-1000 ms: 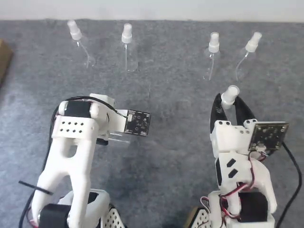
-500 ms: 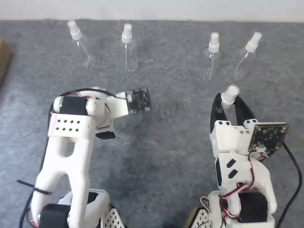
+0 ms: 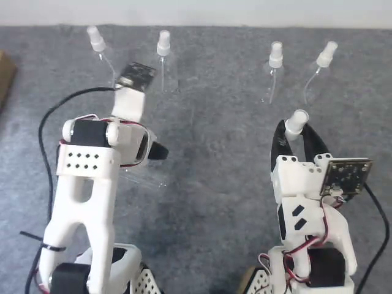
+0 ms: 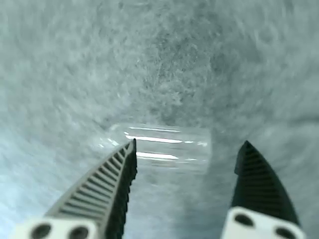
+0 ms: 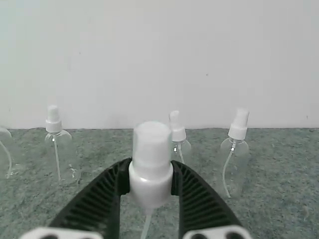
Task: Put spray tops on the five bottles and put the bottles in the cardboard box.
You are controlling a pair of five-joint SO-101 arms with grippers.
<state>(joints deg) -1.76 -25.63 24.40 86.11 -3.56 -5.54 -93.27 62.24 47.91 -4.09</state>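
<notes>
A clear bottle (image 4: 167, 148) without a top lies on its side on the grey carpet, and shows faintly beside the left arm as the lying bottle (image 3: 147, 176). My left gripper (image 4: 184, 164) hangs just above it, open, with the left finger over the bottle's neck end and the right finger beyond its base. My right gripper (image 5: 151, 186) stands at the front right, shut on a white spray top (image 5: 151, 167) that it holds upright; the same spray top (image 3: 298, 122) sticks up between the black fingers (image 3: 280, 147). Several capped bottles stand along the back, among them one capped bottle (image 3: 164, 58) and another (image 3: 274, 66).
A corner of the cardboard box (image 3: 5, 72) shows at the far left edge. More capped bottles stand at the back left (image 3: 99, 54) and back right (image 3: 321, 68). Bare carpet (image 3: 220, 153) lies between the two arms.
My left wrist has turned, swinging its camera board from the right side up toward the back, so the gripper now points down at the lying bottle. The right arm has not moved.
</notes>
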